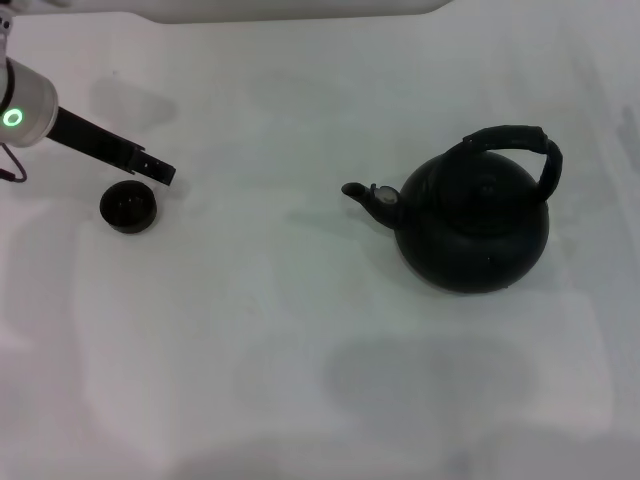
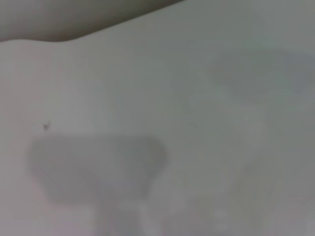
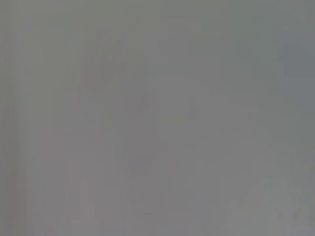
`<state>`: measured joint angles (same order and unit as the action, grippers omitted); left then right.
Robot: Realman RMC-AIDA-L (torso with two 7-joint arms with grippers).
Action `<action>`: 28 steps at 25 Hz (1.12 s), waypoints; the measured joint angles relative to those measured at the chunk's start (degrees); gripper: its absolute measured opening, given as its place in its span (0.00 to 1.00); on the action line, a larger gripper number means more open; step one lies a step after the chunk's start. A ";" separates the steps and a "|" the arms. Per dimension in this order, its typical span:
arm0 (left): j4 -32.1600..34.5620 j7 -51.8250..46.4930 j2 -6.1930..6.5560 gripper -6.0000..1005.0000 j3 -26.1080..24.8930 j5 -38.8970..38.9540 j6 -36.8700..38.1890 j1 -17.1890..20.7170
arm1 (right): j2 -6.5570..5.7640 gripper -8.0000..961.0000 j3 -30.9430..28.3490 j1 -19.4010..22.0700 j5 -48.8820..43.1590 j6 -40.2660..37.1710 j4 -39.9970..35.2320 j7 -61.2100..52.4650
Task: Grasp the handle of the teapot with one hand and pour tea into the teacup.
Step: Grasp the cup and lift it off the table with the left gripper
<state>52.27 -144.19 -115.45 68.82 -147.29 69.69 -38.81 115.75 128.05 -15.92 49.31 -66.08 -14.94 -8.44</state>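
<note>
A pale, near-white surface [image 1: 300, 330] fills almost the whole head view, matte and softly mottled with faint grey patches and shadows. A broad dim shadow lies toward 6 o'clock, and lighter smudges of shade sit near 11 o'clock. Along the far edge, at 12 o'clock, a lighter band crosses the top of the view; nothing more of the room can be made out.

The teapot [image 1: 472, 225] stands upright at about 3 o'clock from the middle of the surface, round and matte black. Its handle [image 1: 515, 145] arches over the top, leaning toward the far right side, free of any grip. Its short spout [image 1: 362, 193] points toward 9 o'clock, across the open surface.

The teacup [image 1: 129, 206] sits at about 9 o'clock, well apart from the teapot, upright with its dark inside showing.

The left gripper [image 1: 160, 172] reaches in from 10 o'clock on a white arm segment with a green ring light [image 1: 12, 118]. Its black fingers [image 1: 150, 166] end just beside the teacup's far rim, at the cup's 1 o'clock; they are spread open, but whether they touch it I cannot tell. They grasp nothing visible.

The left wrist view shows only the pale surface with a soft grey shadow. The right wrist view is a blank grey field, and the right arm appears nowhere.
</note>
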 joint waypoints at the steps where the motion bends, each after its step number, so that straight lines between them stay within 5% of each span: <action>1: 0.01 0.00 -0.13 0.87 0.00 -0.07 0.11 -0.02 | 0.00 0.89 0.00 -0.03 0.00 0.00 0.00 0.00; 28: 1.26 -2.37 -1.12 0.87 2.28 -3.67 3.81 -0.20 | 0.00 0.89 0.00 -0.34 0.00 0.02 0.09 0.00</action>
<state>53.53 -146.55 -116.57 71.10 -150.96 73.50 -39.01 115.75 128.05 -16.26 49.31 -66.06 -14.85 -8.44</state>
